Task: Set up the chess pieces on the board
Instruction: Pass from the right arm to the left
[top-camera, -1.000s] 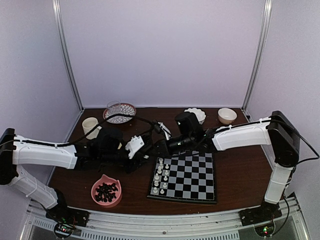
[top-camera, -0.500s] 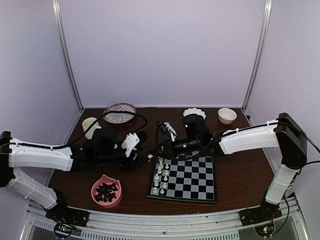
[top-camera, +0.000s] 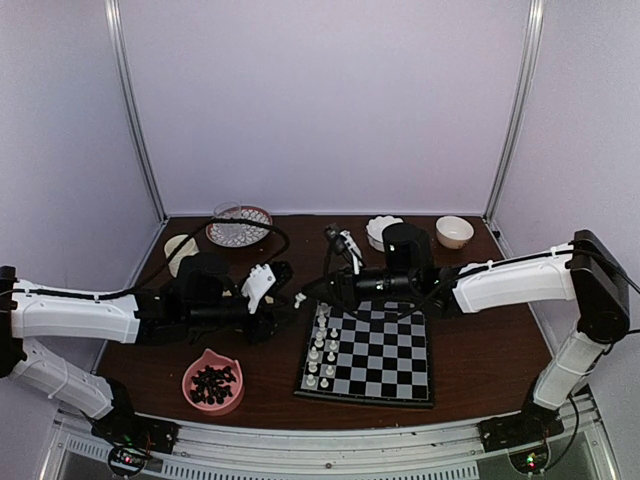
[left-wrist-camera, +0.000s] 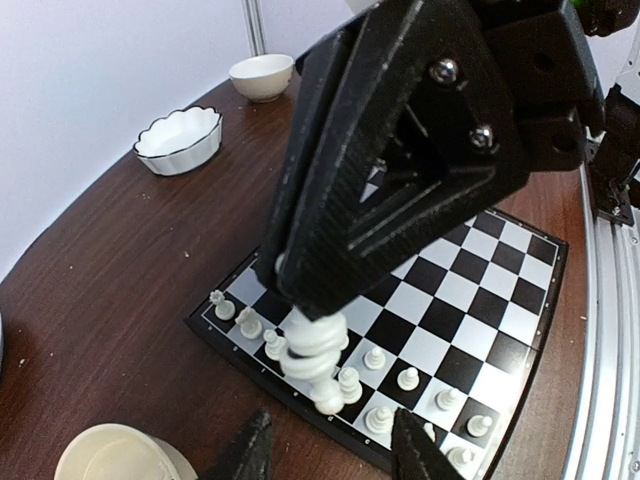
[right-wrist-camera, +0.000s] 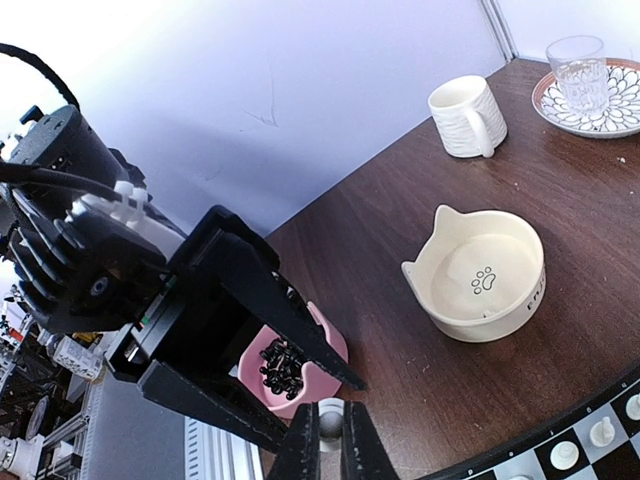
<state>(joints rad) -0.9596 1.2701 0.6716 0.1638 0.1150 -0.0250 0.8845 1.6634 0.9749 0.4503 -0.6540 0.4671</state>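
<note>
Right jaws clamped on chess piece (left-wrist-camera: 315, 360), type blurred | left jaws apart | board (left-wrist-camera: 505, 290) partly hidden

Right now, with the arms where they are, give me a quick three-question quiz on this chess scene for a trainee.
1. True or false: the right gripper is empty.
2. What is in the pink bowl? A) black chess pieces B) white chess pieces C) water
3. Fill in: in the top view, the white pieces on the board stand along its ____ side.

Key:
1. False. It is shut on a white chess piece.
2. A.
3. Left.
</note>
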